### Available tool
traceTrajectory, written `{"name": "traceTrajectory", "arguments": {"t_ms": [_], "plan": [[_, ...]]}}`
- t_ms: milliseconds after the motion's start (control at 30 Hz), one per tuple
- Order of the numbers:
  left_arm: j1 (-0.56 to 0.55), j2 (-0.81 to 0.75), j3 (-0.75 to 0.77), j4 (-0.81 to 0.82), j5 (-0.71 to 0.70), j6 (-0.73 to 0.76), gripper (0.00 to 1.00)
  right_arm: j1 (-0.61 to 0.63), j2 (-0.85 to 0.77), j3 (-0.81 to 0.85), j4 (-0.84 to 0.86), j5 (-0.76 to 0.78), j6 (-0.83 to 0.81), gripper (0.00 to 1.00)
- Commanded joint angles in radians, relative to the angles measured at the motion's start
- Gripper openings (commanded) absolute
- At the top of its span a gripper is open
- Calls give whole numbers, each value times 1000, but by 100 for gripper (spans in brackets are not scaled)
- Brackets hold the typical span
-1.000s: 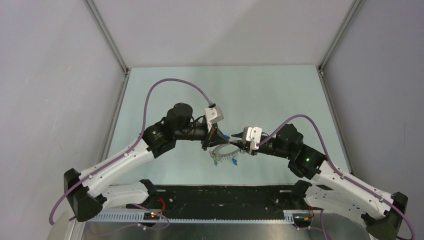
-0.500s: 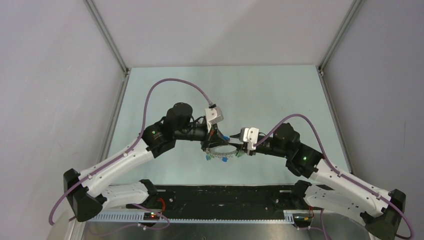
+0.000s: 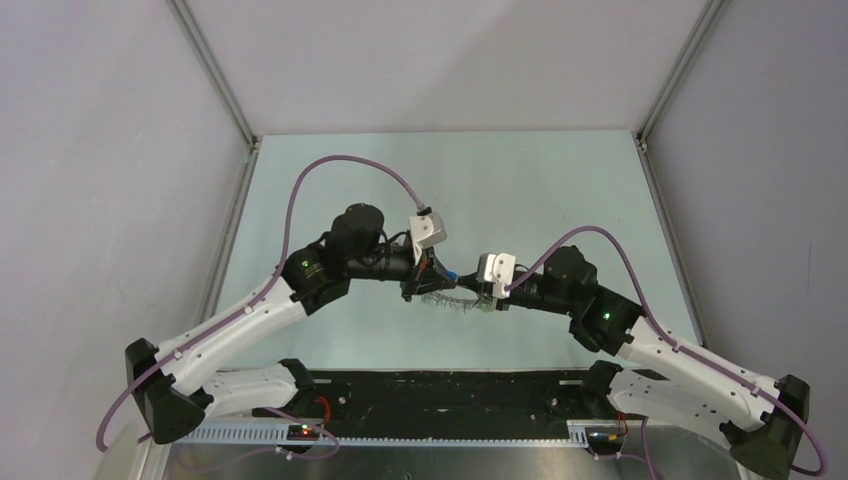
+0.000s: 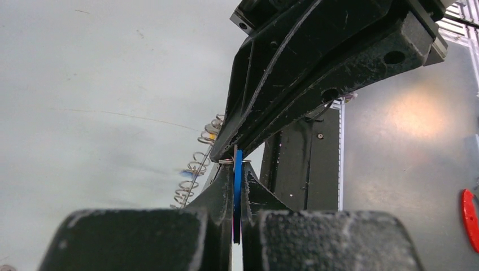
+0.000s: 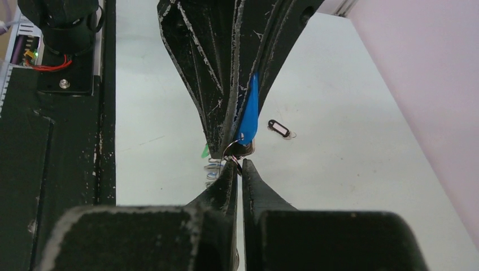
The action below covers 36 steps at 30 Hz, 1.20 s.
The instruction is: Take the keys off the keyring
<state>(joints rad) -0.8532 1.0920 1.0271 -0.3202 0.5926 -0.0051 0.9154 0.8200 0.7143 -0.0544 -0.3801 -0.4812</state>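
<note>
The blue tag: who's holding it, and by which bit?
The left fingers pinch the blue tag by its flat sides. The right fingers meet at its small ring; their exact hold cannot be told.

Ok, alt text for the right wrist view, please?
The left gripper, at the top, pinches a blue key tag, tip to tip with the right gripper below, its fingers closed. A small black tag lies on the table beyond.
</note>
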Motion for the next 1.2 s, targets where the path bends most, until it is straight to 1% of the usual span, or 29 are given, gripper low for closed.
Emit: {"name": "traceTrajectory", "arguments": {"t_ms": [0, 100, 267, 533, 700, 933, 1167], "plan": [[-4, -65, 37, 65, -59, 48, 0, -15, -2, 10, 76, 1, 118, 0], [-5, -85, 27, 67, -105, 55, 0, -48, -17, 1, 115, -44, 204, 0], [-5, -100, 10, 66, -116, 54, 0, -94, -66, -32, 191, -49, 377, 0], [-7, -78, -6, 68, -94, 51, 0, -101, -90, -45, 279, 20, 608, 0], [-18, -70, -17, 68, -100, 65, 0, -101, -101, -46, 310, 104, 732, 0], [-31, -62, -32, 71, -115, 69, 0, -102, -113, -47, 300, 251, 834, 0], [-34, -80, -22, 72, -128, 78, 0, -101, -97, -41, 237, 304, 864, 0]]}}
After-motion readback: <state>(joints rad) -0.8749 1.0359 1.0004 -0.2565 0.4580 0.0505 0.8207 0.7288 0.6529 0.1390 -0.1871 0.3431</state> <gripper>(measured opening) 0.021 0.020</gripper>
